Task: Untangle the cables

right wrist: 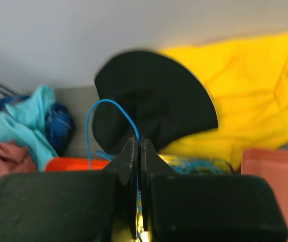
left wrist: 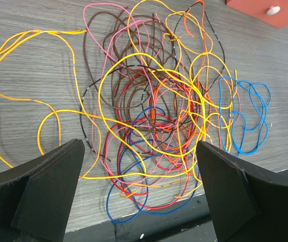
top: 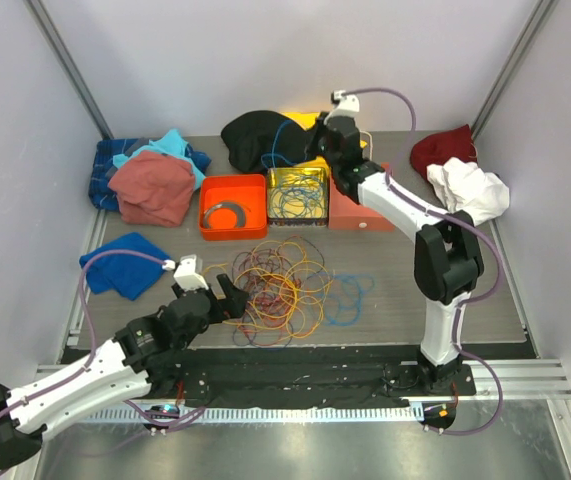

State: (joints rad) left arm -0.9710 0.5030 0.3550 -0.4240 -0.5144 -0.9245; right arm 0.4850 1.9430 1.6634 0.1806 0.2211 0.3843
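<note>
Pale walls (top: 265, 60) close in a grey wood-grain desk (top: 405, 290). The cables (top: 280, 285) lie in one dense heap near its front edge, with orange, yellow, red, pink, brown and blue strands crossing each other.

The left claw (top: 227, 295) hovers at the heap's left side with its jaws spread wide and nothing between them. The wrist view shows the knot framed between the two fingers. The right claw (top: 323, 150) is raised at the back over a yellow tin (top: 270, 195), its tips pinched tight on a single blue cable (right wrist: 98, 116) that arcs up from the tin.

Two things could go wrong. If the left claw closes into the thick of the heap, it would likely catch several strands at once and drag the whole knot toward the desk's near edge. The blue cable is thin, so it may slide out of the pinch. If it is hooked on others in the tin, it could also lift them out.

By count there are two arms, one main tangle, one blue loop (top: 350, 297) lying just right of it, and one further bunch in the tin. There are three containers: the tin, an orange tray (top: 205, 215) holding one grey ring (top: 227, 212), and a red box (top: 350, 218). Single strands in the heap cannot be counted.
</note>
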